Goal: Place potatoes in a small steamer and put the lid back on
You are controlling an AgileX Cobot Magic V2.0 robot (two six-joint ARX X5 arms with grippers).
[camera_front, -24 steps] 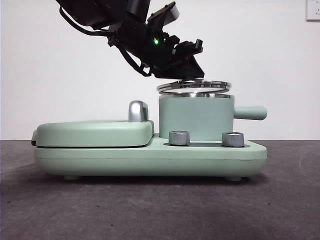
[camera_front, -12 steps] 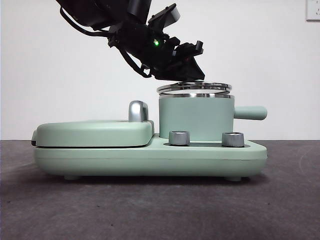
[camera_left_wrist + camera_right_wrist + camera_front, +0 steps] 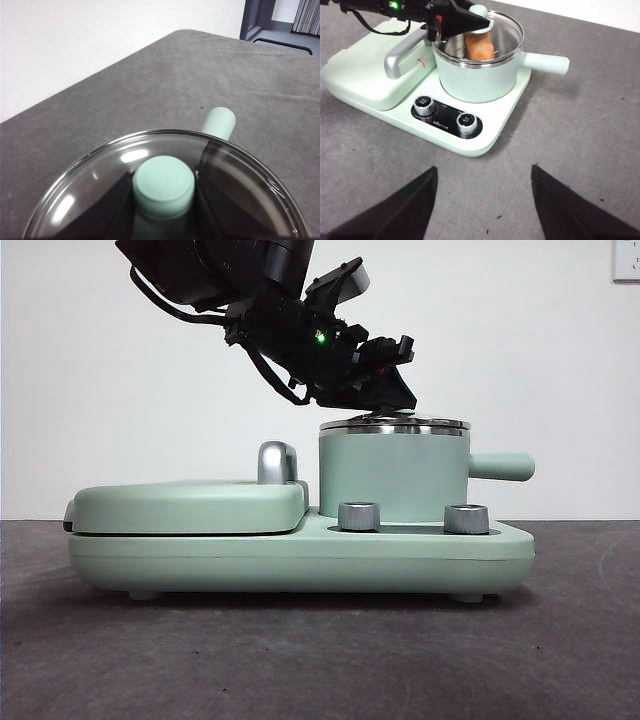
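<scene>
The mint-green small steamer (image 3: 392, 475) stands on the right side of the appliance base (image 3: 300, 550), with its handle (image 3: 500, 466) pointing right. The glass lid (image 3: 395, 424) lies flat on the steamer's steel rim. My left gripper (image 3: 385, 400) comes down from the upper left and is shut on the lid's green knob (image 3: 163, 185). Through the lid (image 3: 506, 29), the right wrist view shows the orange-brown potato (image 3: 480, 46) inside the steamer (image 3: 480, 80). My right gripper (image 3: 484, 200) is open and empty, hanging back over the table in front of the appliance.
The flat mint-green griddle (image 3: 185, 505) with a chrome handle (image 3: 277, 462) fills the left half of the base. Two steel dials (image 3: 424, 104) (image 3: 466, 120) sit on the base in front of the steamer. Grey tabletop (image 3: 580, 150) lies around the appliance.
My left gripper has lowered the lid. It hung tilted just above the steamer's rim and now rests flat on it.
</scene>
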